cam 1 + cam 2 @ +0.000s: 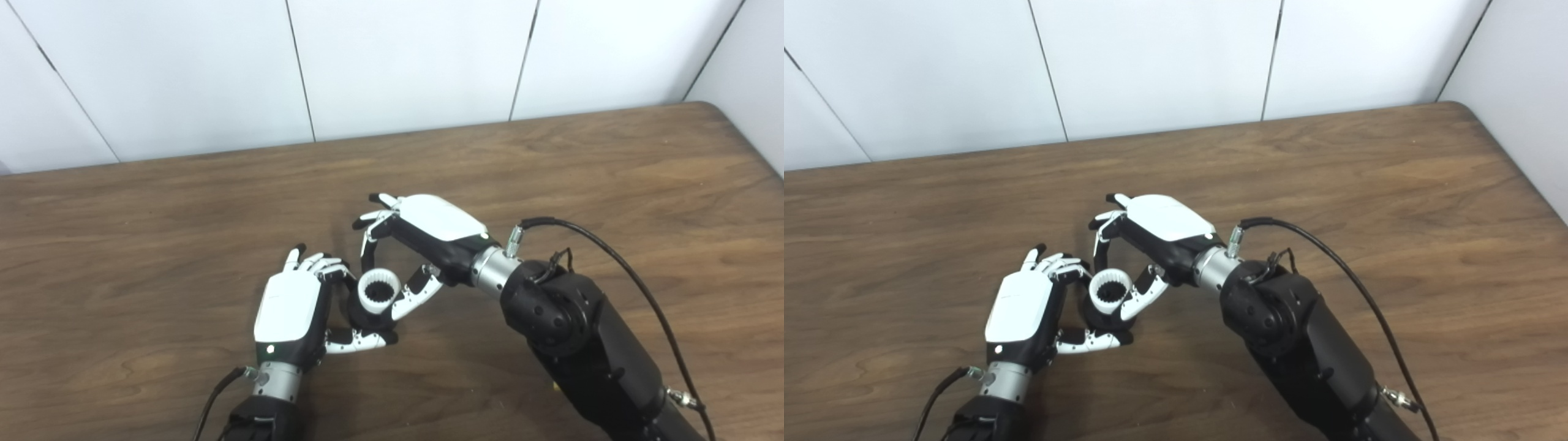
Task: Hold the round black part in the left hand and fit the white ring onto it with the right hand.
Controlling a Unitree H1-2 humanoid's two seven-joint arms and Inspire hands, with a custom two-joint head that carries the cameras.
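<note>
The white ring (379, 292) sits on top of the round black part (362, 314), its toothed inner bore facing up and a little toward the cameras, so its axis stands close to upright with a slight lean. Both pieces are just above the wooden table (612, 184), near its middle and toward the front edge.

The black part shows only as a dark body below and to the left of the ring. The left hand (295, 309) grasps it: curled fingers (323, 264) press against the part's far-left side and the thumb (358, 340) wraps under its near side. The back of this hand faces up, directly left of the ring.

The right hand (422, 236) arches over the ring from the right. One finger (369, 242) comes down at the ring's far rim and the thumb (416, 295) touches its right rim, so the ring is pinched between them. The remaining fingers stretch out beyond the ring, away from it.

The right eye view shows a little more of the black part's near wall under the ring, and the thumb of the left hand clear of the ring itself. The left eye view shows the ring's inner teeth slightly more squarely. Neither view shows whether the ring is fully seated on the part.

A black cable (618, 263) loops from the right wrist, well right of the ring.
</note>
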